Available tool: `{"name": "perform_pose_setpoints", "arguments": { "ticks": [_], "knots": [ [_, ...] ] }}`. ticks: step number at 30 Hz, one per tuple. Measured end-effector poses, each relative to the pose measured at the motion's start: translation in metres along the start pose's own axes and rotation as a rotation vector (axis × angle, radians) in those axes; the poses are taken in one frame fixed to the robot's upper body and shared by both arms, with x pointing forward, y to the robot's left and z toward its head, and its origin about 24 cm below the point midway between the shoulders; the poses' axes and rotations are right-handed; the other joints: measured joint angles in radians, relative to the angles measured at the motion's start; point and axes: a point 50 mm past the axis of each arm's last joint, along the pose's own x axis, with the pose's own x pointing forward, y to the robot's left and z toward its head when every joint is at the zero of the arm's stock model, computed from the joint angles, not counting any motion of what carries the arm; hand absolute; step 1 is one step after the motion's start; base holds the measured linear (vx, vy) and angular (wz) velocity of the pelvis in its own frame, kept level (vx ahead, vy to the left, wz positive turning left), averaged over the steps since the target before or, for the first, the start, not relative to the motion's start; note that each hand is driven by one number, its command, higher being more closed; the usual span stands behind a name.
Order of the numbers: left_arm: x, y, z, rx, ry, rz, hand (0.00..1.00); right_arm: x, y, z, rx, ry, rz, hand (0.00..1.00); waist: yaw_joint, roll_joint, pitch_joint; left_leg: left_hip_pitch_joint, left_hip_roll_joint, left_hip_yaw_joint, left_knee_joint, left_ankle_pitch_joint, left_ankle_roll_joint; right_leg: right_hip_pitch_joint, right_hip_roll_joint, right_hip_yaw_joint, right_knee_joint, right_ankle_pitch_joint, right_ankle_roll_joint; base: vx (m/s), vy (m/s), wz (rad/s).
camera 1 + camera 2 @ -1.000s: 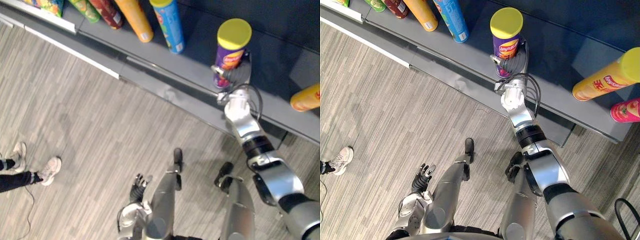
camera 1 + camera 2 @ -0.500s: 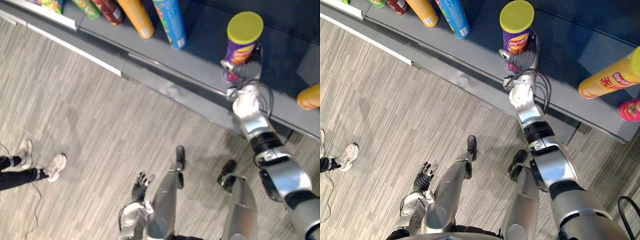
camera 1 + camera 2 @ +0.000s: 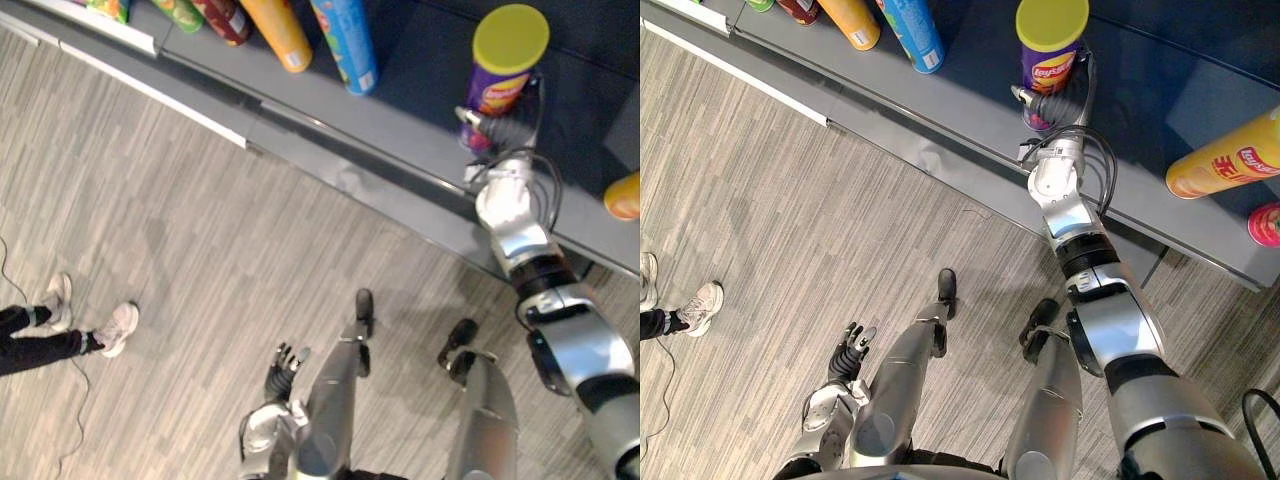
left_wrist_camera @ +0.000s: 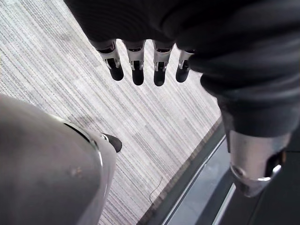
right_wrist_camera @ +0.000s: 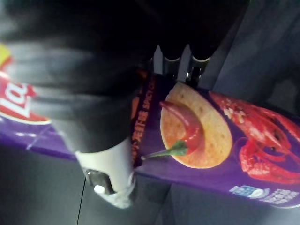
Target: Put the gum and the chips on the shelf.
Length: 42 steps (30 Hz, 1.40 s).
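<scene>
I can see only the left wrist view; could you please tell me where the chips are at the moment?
Observer: The chips can is upright at the shelf, with the right hand curled round its lower part.
Operator: Thank you. Is anything close to it on the shelf?
Observer: A blue can is to its left and a yellow can to its right, both apart from it.
Operator: Is anyone near the robot?
Observer: Yes, a person's shoes are on the floor off to the robot's left.
</scene>
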Motion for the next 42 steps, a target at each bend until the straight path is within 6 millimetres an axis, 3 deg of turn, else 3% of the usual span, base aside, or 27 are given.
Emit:
{"name": "perform_pose_setpoints", "arguments": {
  "ticks": [8,14,18,24,29,31,35,37,40,41,42],
  "knots": [
    [0.0,0.001,0.0,0.002,0.001,0.003,0.0,0.0,-0.005,-0.007,-0.02,0.007,0.003,0.0,-0.004,0.0,0.0,0.012,0.003,0.007,0.003,0.0,0.0,0.012,0.002,0.001,-0.002,0.0,0.0,0.0,0.0,0.0],
    [0.0,0.001,0.0,0.004,0.001,0.001,0.0,-0.014,-0.005,-0.024,-0.036,0.06,0.034,0.0,-0.009,0.0,0.0,0.067,0.017,0.021,-0.003,-0.007,0.0,0.072,0.02,0.003,-0.032,0.005,0.002,0.03,-0.024,-0.08],
    [-0.001,0.004,-0.002,0.005,0.01,0.006,0.0,-0.037,-0.002,-0.047,-0.011,0.161,0.062,0.0,-0.03,-0.002,-0.001,0.131,0.026,0.033,-0.025,-0.01,-0.001,0.132,0.033,0.004,-0.06,0.01,0.006,0.04,-0.032,-0.1],
    [-0.003,0.01,-0.008,0.017,0.037,0.022,0.0,-0.082,-0.012,-0.09,0.071,0.372,0.064,0.0,-0.055,-0.026,-0.008,0.27,0.046,0.074,-0.124,0.007,-0.01,0.245,0.077,0.018,-0.155,0.037,0.012,0.06,-0.02,-0.21],
    [-0.006,0.026,-0.014,0.072,0.087,0.072,0.0,-0.141,-0.029,-0.128,0.105,0.555,0.127,0.0,-0.091,-0.071,-0.026,0.389,0.06,0.079,-0.224,0.032,-0.018,0.372,0.126,0.012,-0.284,0.085,0.025,0.11,0.023,-0.09],
    [-0.011,0.036,-0.018,0.083,0.109,0.091,0.0,-0.167,-0.033,-0.133,0.108,0.594,0.17,0.0,-0.103,-0.094,-0.044,0.416,0.059,0.083,-0.238,0.032,-0.018,0.409,0.134,0.015,-0.326,0.1,0.032,0.1,0.056,-0.08],
    [-0.026,0.058,-0.033,0.122,0.185,0.145,0.0,-0.222,-0.036,-0.135,0.114,0.664,0.273,0.0,-0.116,-0.134,-0.119,0.465,0.053,0.112,-0.275,0.031,-0.019,0.467,0.152,0.043,-0.425,0.143,0.048,0.08,0.071,-0.22],
    [-0.033,0.069,-0.04,0.129,0.226,0.178,0.0,-0.255,-0.033,-0.127,0.06,0.661,0.437,0.0,-0.125,-0.151,-0.168,0.496,0.048,0.133,-0.295,0.028,-0.02,0.5,0.157,0.058,-0.476,0.163,0.054,0.04,0.067,-0.2],
    [-0.037,0.076,-0.044,0.172,0.27,0.185,0.0,-0.285,-0.025,-0.119,0.066,0.681,0.613,0.0,-0.142,-0.164,-0.207,0.521,0.045,0.142,-0.303,0.02,-0.019,0.525,0.159,0.067,-0.504,0.17,0.061,0.0,0.055,-0.14],
    [-0.04,0.08,-0.048,0.171,0.295,0.198,0.0,-0.311,-0.024,-0.117,0.091,0.751,0.723,0.0,-0.14,-0.171,-0.241,0.536,0.045,0.164,-0.301,0.009,-0.018,0.537,0.163,0.089,-0.523,0.18,0.065,-0.01,0.043,-0.33],
    [-0.041,0.081,-0.05,0.175,0.305,0.2,0.0,-0.32,-0.025,-0.118,0.104,0.788,0.749,0.0,-0.141,-0.172,-0.252,0.542,0.045,0.169,-0.302,0.004,-0.016,0.544,0.165,0.093,-0.533,0.183,0.068,0.0,0.041,-0.38]
  ]
}}
